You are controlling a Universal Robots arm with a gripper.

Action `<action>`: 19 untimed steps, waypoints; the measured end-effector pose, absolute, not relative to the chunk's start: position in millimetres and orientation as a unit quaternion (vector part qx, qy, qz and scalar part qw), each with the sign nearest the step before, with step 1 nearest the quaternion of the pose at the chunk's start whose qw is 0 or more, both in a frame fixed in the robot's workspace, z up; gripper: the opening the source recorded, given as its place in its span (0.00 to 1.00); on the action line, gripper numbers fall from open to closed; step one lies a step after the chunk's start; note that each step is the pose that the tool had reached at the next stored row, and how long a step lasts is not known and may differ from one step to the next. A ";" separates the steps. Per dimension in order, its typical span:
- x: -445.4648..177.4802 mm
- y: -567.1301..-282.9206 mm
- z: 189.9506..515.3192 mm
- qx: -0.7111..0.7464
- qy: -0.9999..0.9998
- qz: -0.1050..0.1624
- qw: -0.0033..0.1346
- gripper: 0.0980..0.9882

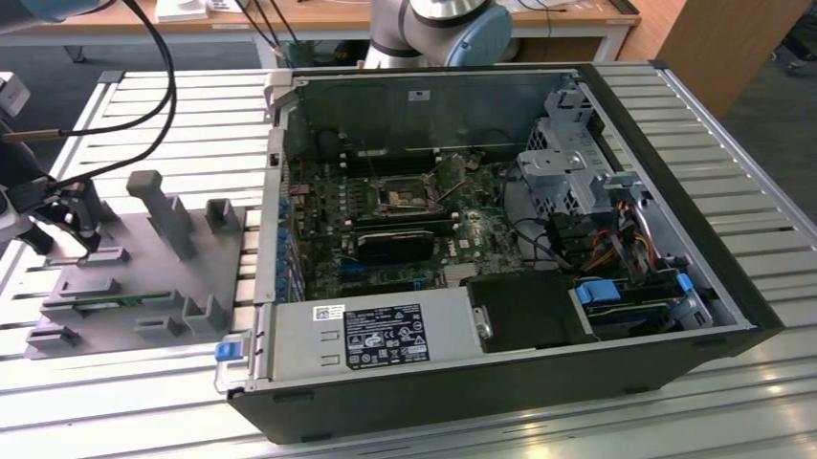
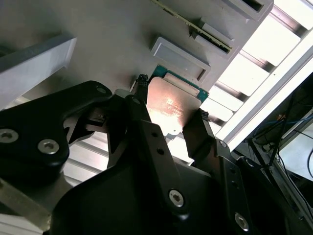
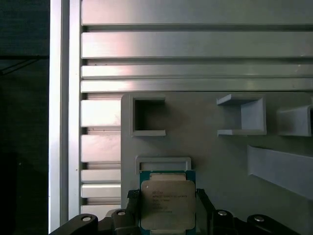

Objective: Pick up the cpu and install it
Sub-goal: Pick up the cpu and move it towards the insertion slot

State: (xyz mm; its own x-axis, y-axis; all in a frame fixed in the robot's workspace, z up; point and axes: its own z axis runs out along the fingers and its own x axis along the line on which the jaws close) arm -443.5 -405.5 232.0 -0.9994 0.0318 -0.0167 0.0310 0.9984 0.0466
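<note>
The jaws pinch the cpu (image 3: 167,204) by two opposite edges (a thin hold), so snagging the grey tray (image 3: 220,161) could dislodge it.

Lying open on a slatted metal table (image 1: 747,163), a black computer case (image 1: 511,397) with motherboard (image 1: 383,225) and power supply (image 1: 370,335) exposed, just beside a grey holder tray (image 1: 160,277) carrying a green memory stick (image 1: 118,303).

The bench (image 1: 721,134) is a top of pale metal slats; an open black computer case (image 1: 511,397) lies on its side across the middle; at the exterior view's left, just beside the case, a grey holder plate (image 1: 134,258) with raised blocks and pockets lies flat on the slats.
</note>
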 end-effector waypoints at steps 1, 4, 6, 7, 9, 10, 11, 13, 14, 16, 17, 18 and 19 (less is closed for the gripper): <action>-443.5 -405.5 232.2 0.016 1.000 0.023 0.009 0.50; -443.5 -405.4 232.7 0.016 1.000 0.023 0.009 0.50; -443.5 -405.2 233.2 0.016 1.000 0.023 0.009 0.50; -443.5 -405.2 233.6 0.016 1.000 0.023 0.009 0.50; -443.5 -405.2 233.9 0.016 1.000 0.023 0.009 0.50; -443.5 -405.2 234.1 0.016 1.000 0.023 0.009 0.50; -443.5 -405.2 234.5 0.016 1.000 0.023 0.009 0.50; -443.5 -405.2 234.6 0.016 1.000 0.023 0.009 0.50; -443.5 -405.1 234.6 0.016 1.000 0.023 0.009 0.50; -443.5 -405.1 234.8 0.016 1.000 0.023 0.009 0.50; -443.5 -405.1 235.0 0.016 1.000 0.023 0.009 0.50; -443.5 -405.1 235.3 0.016 1.000 0.023 0.009 0.50; -443.5 -405.1 235.6 0.016 1.000 0.023 0.009 0.50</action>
State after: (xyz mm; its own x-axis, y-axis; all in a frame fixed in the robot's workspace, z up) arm -443.5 -405.1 235.6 -0.9994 0.0319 -0.0165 0.0311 0.9984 0.0465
